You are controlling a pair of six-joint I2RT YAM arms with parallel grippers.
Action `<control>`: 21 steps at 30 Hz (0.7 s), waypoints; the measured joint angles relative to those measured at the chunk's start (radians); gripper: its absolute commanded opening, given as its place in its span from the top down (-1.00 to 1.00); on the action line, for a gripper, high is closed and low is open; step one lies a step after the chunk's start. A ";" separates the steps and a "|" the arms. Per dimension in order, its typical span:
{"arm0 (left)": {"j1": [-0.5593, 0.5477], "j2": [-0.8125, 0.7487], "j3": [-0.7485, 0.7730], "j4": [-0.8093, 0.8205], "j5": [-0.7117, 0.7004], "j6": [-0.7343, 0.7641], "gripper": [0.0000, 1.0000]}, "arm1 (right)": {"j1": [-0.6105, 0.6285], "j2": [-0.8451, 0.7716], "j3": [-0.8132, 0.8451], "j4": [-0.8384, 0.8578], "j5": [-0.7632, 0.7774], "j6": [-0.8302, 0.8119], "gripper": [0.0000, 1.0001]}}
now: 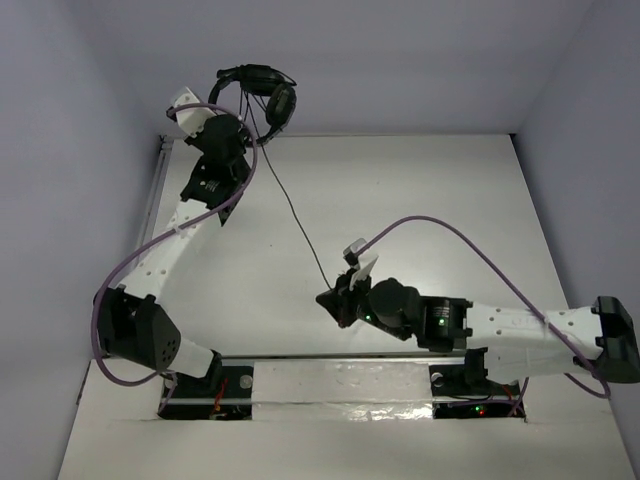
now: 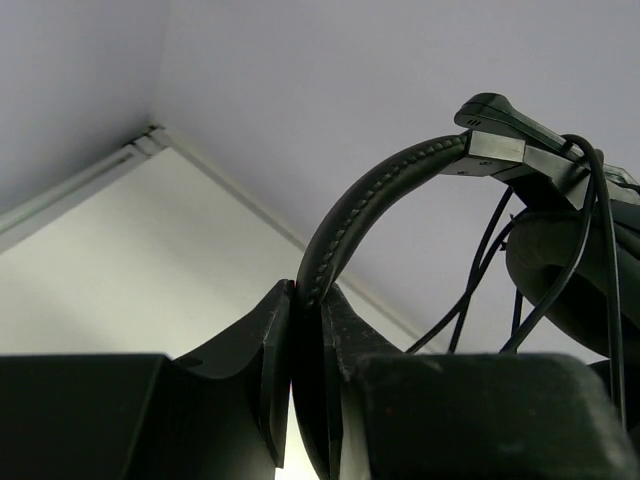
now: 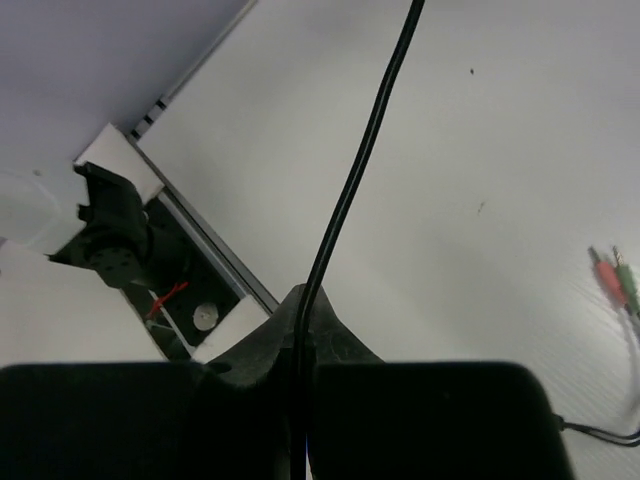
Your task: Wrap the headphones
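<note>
The white table [image 1: 420,190] fills the middle of the top view, with pale walls around it. The left arm [image 1: 165,255] reaches to the upper left of that frame. There the left gripper [image 1: 240,118] holds the headphones [image 1: 262,88] up in front of the back wall, clear of the table.

In the left wrist view its jaws are pressed together on the padded headband [image 2: 370,195], low on the arch. An ear cup [image 2: 570,270] hangs at the right edge with loops of wire crossing it.

The right gripper [image 1: 336,300] sits just below centre in the top view, jaws closed on the thin black cable [image 1: 295,215]. The cable runs almost straight from the headphones down to it. Two small plugs [image 3: 612,272], one reddish and one green, lie on the table at the right edge of the right wrist view; they are probably the cable's end.

The headphones look light, and the headband looks stiff but springy, so it is the sound place to grip. The cups are soft and would likely swivel. The cable is limp and slick and may slide through closed jaws, which suits feeding it round the band. A hard tug could strain it where it enters the cup.
</note>
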 measured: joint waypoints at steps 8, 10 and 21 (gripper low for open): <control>-0.002 0.006 -0.059 0.015 -0.050 0.120 1.00 | 0.023 -0.075 0.157 -0.146 0.049 -0.089 1.00; -0.002 0.006 -0.064 0.020 -0.039 0.138 1.00 | 0.023 -0.083 0.200 -0.198 0.063 -0.117 1.00; -0.023 0.005 -0.111 -0.040 0.103 0.194 1.00 | 0.023 -0.161 0.426 -0.330 0.232 -0.322 1.00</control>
